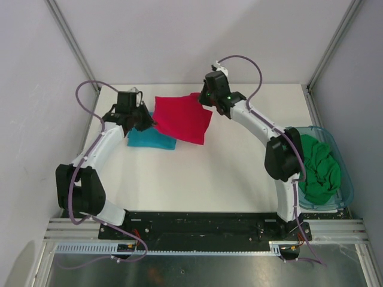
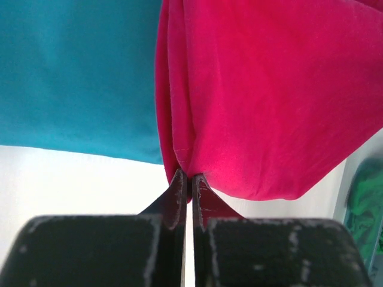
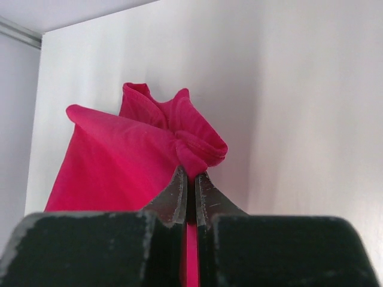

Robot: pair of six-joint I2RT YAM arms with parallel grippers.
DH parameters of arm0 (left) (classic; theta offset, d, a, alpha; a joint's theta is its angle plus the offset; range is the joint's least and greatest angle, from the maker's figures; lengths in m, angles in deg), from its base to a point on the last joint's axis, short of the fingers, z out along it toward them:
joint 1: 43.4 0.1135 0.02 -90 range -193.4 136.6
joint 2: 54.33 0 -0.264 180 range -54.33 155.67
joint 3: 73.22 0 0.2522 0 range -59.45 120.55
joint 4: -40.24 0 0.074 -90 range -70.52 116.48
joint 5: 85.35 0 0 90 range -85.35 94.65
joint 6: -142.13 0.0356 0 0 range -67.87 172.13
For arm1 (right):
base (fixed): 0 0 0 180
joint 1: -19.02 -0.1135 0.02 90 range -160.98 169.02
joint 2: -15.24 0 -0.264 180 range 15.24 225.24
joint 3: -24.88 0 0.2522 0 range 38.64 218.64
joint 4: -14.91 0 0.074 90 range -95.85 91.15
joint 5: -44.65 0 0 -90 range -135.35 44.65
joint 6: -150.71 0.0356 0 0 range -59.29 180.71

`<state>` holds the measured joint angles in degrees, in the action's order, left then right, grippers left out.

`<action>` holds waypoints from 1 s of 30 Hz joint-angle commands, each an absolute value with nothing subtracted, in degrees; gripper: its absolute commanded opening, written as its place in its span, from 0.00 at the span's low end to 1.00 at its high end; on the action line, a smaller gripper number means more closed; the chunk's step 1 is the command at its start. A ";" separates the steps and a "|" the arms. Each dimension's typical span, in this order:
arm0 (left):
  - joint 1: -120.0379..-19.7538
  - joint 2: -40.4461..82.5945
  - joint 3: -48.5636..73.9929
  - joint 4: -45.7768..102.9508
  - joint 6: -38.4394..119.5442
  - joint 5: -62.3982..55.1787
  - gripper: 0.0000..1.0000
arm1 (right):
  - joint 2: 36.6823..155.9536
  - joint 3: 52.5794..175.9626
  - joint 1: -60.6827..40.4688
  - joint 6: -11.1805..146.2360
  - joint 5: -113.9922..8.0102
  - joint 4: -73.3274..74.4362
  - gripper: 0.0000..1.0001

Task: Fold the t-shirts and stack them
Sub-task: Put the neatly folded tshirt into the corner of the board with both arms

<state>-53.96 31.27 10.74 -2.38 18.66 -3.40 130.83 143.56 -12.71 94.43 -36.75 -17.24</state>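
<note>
A: Where do we find the red shirt point(image 1: 182, 119)?

B: We find it well to the left of the tub point(image 1: 349, 179), spread out between the two arms above the table point(image 1: 215, 173).

A: And how do we see the left gripper point(image 2: 190, 176)?

B: Its jaws are pressed together on a fold of the red shirt, at the side farther from the tub. In the wrist view the cloth goes up from the tips in long creases.

A: The right gripper point(image 3: 190, 173)?

B: It is the same. Its jaws are clamped on a bunched corner of the red shirt, at the side nearer to the tub.

A: Where are the other shirts?

B: The teal shirt point(image 1: 148, 140) lies flat on the table, farther from the tub than the red one. From above, the red shirt covers a part of it. We cannot tell if the two touch. The green shirt point(image 1: 320, 167) is inside the tub, crumpled in a heap.
</note>
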 commanded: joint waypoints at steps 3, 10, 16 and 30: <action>-48.74 33.06 13.83 -2.74 22.13 -4.93 0.00 | 139.51 157.70 -14.83 95.95 -36.09 -16.97 0.00; -43.92 34.89 13.75 -2.89 23.61 -5.34 0.00 | 147.47 166.53 -16.36 96.41 -36.84 -17.20 0.00; -39.26 36.27 13.95 -2.95 24.33 -5.96 0.00 | 150.83 169.41 -17.31 97.19 -37.12 -15.81 0.00; -35.16 37.61 14.49 -2.95 24.61 -5.36 0.00 | 155.89 175.88 -18.38 98.84 -37.30 -15.39 0.00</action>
